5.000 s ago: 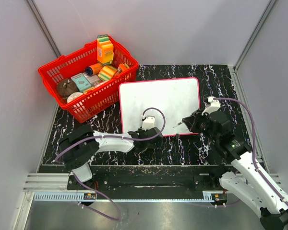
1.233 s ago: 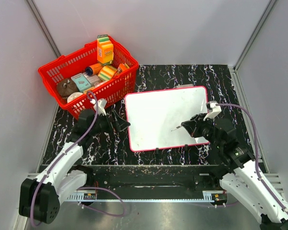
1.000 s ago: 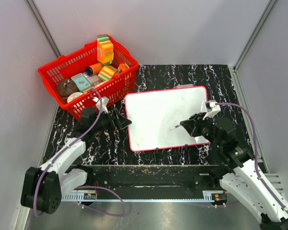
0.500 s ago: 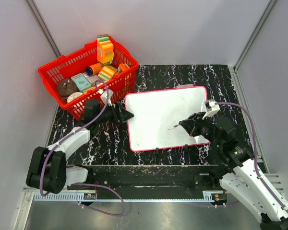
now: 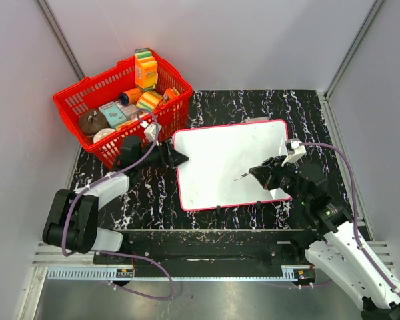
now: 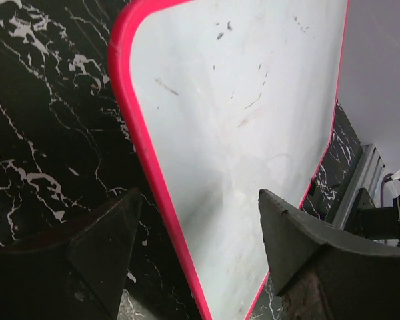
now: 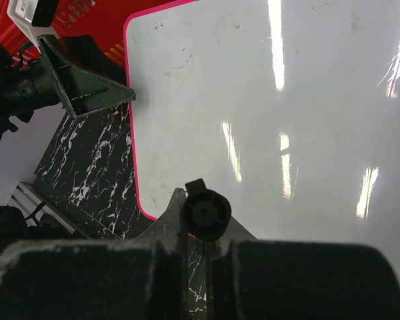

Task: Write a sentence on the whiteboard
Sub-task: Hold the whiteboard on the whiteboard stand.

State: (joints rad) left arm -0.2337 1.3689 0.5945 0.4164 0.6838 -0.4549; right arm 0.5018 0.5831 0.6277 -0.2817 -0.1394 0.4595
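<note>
Red basket (image 5: 130,143) sits back left on the table (image 5: 300,113). Left tool (image 6: 200,207) has its jaws spread wide, straddling the left frame edge of the whiteboard (image 5: 223,160) — which is propped at a slant mid-table. Right tool (image 5: 257,175) is clamped tight on a dark pen (image 5: 242,177) over the board.

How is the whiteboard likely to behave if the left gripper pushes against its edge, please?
The whiteboard is propped at a slant and looks thin and rigid, so it would probably slide whole rather than bend. On the smooth-looking table it may swivel under an off-centre push from the left gripper.
</note>
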